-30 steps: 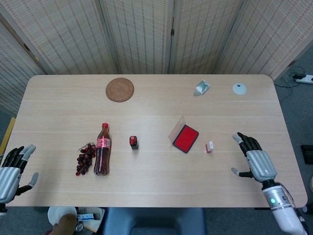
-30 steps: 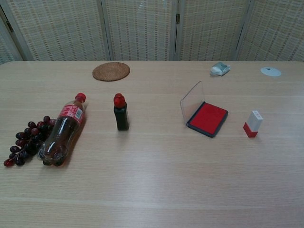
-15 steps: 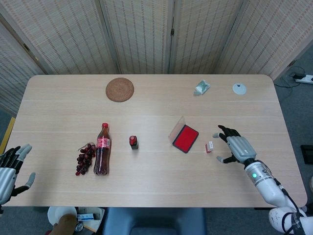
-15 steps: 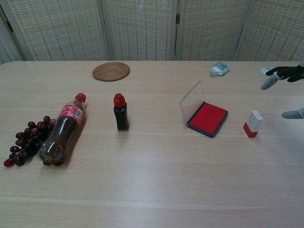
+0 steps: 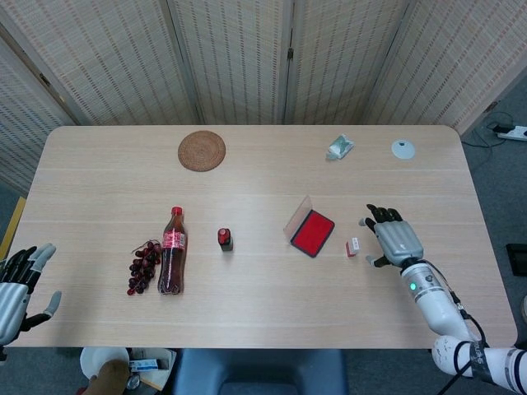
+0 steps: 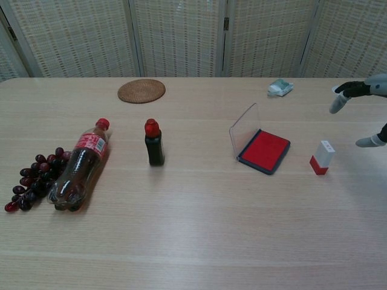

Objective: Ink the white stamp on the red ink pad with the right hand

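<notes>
The white stamp (image 5: 353, 246) (image 6: 322, 157) with a red base stands upright on the table, just right of the red ink pad (image 5: 312, 232) (image 6: 263, 150), whose clear lid is tilted open. My right hand (image 5: 393, 235) (image 6: 361, 106) hovers a little to the right of the stamp, fingers spread, holding nothing and not touching it. Off the table's near left edge hangs my left hand (image 5: 18, 282), fingers apart and empty.
A cola bottle (image 5: 172, 262) lies beside dark grapes (image 5: 143, 266). A small red-capped bottle (image 5: 224, 239) stands mid-table. At the far side are a woven coaster (image 5: 202, 151), a crumpled wrapper (image 5: 339, 147) and a white disc (image 5: 403, 149).
My right hand moved in from the table's near right edge toward the stamp, then settled just right of it. The left hand stayed at about the same height. The stamp and pad have not moved.
</notes>
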Controlling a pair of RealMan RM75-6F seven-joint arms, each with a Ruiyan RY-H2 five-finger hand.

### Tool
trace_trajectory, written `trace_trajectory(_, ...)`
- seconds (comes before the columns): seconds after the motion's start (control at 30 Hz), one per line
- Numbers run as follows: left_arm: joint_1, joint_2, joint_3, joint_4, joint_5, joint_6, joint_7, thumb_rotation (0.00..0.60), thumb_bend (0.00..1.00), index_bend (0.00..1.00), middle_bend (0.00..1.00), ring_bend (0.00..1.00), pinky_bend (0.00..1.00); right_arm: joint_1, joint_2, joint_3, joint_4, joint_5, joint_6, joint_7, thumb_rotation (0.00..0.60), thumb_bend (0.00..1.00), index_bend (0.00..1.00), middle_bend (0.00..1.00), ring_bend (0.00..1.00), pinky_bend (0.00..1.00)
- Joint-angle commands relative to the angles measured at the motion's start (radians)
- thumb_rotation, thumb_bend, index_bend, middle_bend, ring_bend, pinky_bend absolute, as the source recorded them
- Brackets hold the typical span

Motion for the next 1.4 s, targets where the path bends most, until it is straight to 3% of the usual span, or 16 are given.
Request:
trace_trajectory(0.03,-0.001,0.002,0.001,0.004,0.003,0.001,-0.010,0.600,0.43,0.00,0.00,0.00,0.00,0.019,-0.028,-0.016,0.008,0.034,0.017,-0.029,0.600,0.24,0.22,0.00,0.00,0.00)
trace_trajectory(0.27,0.001,0.006,0.002,0.008,0.012,0.012,-0.031,0.600,0.43,0.00,0.00,0.00,0.00,0.037,-0.077,-0.039,0.044,0.069,0.051,-0.083,0.600,0.24,0.22,0.00,0.00,0.00)
trace_trajectory(0.73,0.008,0.009,0.002,0.008,0.014,0.023,-0.040,0.600,0.43,0.00,0.00,0.00,0.00,0.052,-0.152,-0.047,0.144,0.072,0.013,-0.041,0.600,0.25,0.22,0.00,0.00,0.00)
trace_trajectory(1.4,0.010,0.013,0.000,0.010,0.016,0.031,-0.055,0.600,0.43,0.00,0.00,0.00,0.00,0.071,-0.205,-0.052,0.203,0.088,0.014,-0.051,0.600,0.30,0.30,0.00,0.00,0.00)
